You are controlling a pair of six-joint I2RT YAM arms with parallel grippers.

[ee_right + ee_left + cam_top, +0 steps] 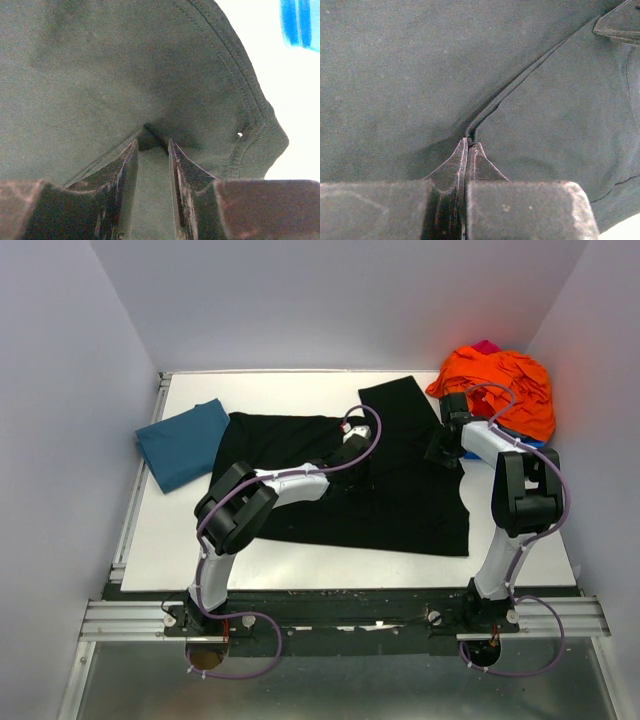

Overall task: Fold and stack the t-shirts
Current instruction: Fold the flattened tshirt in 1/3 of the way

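Pinching a fold of black shirt in left hand, fingers tight together. Straddling a ridge by its sleeve hem with right hand, jaws partly apart, not clamped. Spread across counter middle, meeting folded teal shirt at left.

black t-shirt, teal t-shirt, orange cloth
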